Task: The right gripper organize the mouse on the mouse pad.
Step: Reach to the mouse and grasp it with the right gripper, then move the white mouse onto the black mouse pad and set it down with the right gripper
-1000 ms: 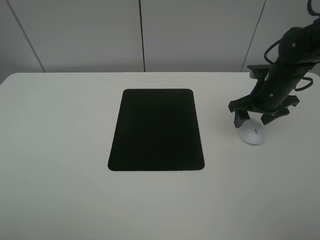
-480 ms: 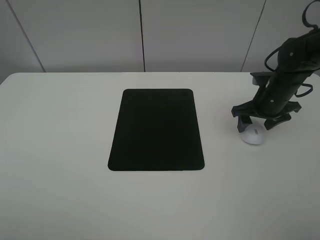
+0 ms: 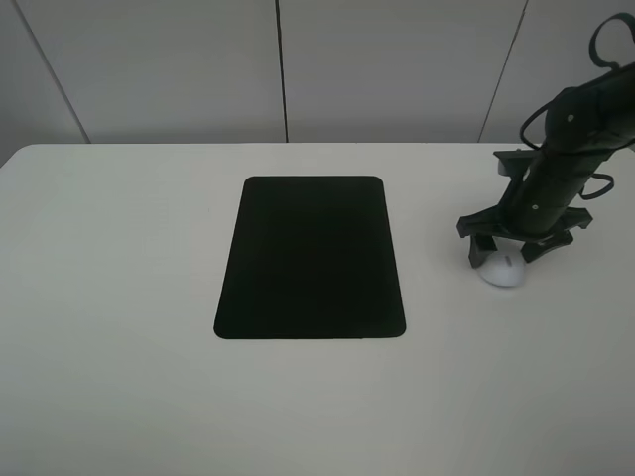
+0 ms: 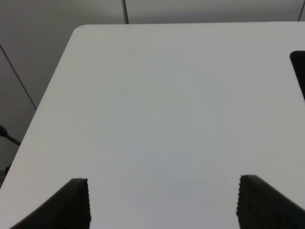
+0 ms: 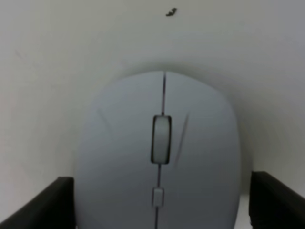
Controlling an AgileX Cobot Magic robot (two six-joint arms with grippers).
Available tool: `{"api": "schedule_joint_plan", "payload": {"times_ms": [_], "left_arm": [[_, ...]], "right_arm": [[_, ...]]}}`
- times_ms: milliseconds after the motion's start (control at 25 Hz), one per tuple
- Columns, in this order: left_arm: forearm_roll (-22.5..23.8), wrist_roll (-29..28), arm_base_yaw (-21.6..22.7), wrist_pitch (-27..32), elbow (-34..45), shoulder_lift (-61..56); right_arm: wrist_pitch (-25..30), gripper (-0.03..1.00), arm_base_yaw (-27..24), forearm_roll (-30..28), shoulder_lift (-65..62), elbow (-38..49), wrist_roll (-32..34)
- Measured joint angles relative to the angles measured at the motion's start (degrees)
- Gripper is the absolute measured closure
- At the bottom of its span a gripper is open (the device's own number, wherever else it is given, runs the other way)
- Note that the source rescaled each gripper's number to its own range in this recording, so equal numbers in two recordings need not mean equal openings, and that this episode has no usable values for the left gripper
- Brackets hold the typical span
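The white mouse [image 3: 504,271] lies on the white table [image 3: 119,297], to the right of the black mouse pad [image 3: 311,258] and clear of it. My right gripper [image 3: 509,255] is low over the mouse. In the right wrist view the mouse [image 5: 159,157] fills the space between the two fingers [image 5: 52,205], which stand at its sides with a thin gap showing; the right gripper [image 5: 162,202] is open around it. My left gripper [image 4: 164,205] is open and empty over bare table, with a corner of the mouse pad [image 4: 300,67] at the edge of its view.
A grey panelled wall [image 3: 283,69] stands behind the table's far edge. The table's right edge lies well beyond the mouse. A small dark speck [image 5: 170,12] sits on the table ahead of the mouse.
My right gripper has come down over the mouse, so its fingers now flank it. The mouse and the pad have not moved.
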Motion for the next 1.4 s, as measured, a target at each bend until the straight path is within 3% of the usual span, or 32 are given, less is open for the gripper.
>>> {"api": "schedule_joint_plan", "payload": {"times_ms": [840, 920, 960, 1000, 1040, 1400], "left_arm": [[0.00, 0.00, 0.00, 0.00, 0.00, 0.00], [0.00, 0.00, 0.00, 0.00, 0.00, 0.00], [0.00, 0.00, 0.00, 0.00, 0.00, 0.00], [0.00, 0.00, 0.00, 0.00, 0.00, 0.00], [0.00, 0.00, 0.00, 0.00, 0.00, 0.00], [0.00, 0.00, 0.00, 0.00, 0.00, 0.00]], "right_arm": [[-0.95, 0.12, 0.00, 0.03, 1.24, -0.22, 0.00], [-0.90, 0.27, 0.00, 0.03, 1.30, -0.28, 0.00], [-0.90, 0.50, 0.00, 0.03, 1.31, -0.28, 0.22], [-0.90, 0.87, 0.00, -0.02, 1.31, -0.28, 0.67], [-0.90, 0.97, 0.00, 0.01, 1.31, -0.28, 1.26], [-0.89, 0.97, 0.00, -0.09, 1.36, -0.34, 2.34]]}}
